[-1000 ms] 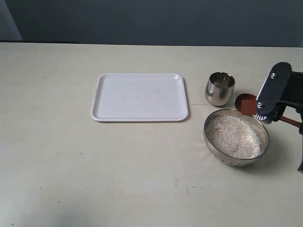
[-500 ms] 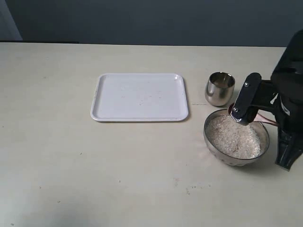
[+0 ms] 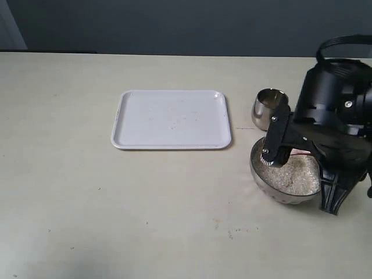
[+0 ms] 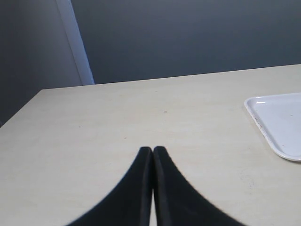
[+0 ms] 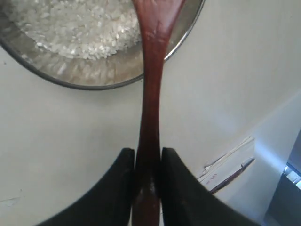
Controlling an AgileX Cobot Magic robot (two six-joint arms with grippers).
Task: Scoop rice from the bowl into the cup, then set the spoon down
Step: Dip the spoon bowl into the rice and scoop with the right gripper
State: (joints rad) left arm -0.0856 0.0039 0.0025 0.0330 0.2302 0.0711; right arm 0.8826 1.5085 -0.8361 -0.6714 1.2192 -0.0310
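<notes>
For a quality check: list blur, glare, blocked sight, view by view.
Exterior view: even light; right arm hides part of the bowl. Left wrist view: left end effector close-up, soft-edged. Right wrist view: spoon handle blurs near the lens; rice sharper.

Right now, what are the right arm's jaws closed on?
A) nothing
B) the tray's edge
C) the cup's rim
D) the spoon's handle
D: the right wrist view shows the jaws pinching the spoon by its handle, its far end reaching over the bowl and its rice.
</notes>
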